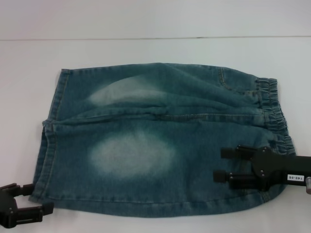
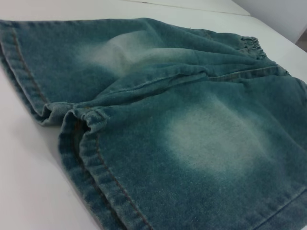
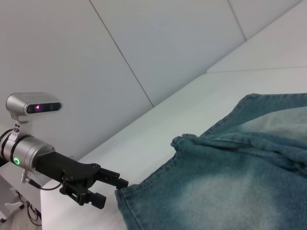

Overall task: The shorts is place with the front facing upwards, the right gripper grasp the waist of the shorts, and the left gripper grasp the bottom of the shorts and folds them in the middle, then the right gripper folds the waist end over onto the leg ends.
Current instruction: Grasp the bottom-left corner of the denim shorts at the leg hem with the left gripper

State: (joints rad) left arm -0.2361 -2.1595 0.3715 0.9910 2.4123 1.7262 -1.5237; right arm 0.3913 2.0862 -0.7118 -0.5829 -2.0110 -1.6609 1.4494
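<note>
Faded blue denim shorts [image 1: 146,145] lie flat on the white table [image 1: 146,53], with the elastic waist [image 1: 274,104] to the right and the leg hems [image 1: 46,145] to the left. My right gripper [image 1: 219,164] hovers over the near part of the waist end, fingers pointing left and open with nothing between them. Beside the near corner of the leg hem, my left gripper [image 1: 41,198] stands open, just off the cloth. The right wrist view shows that left gripper [image 3: 112,190] open next to the hem corner of the shorts [image 3: 240,182]. The left wrist view shows the two leg hems of the shorts [image 2: 192,134] close up.
The table's far edge meets another white tabletop [image 1: 155,19] behind the shorts. Bare white tabletop surrounds the cloth on the far and left sides [image 1: 24,73].
</note>
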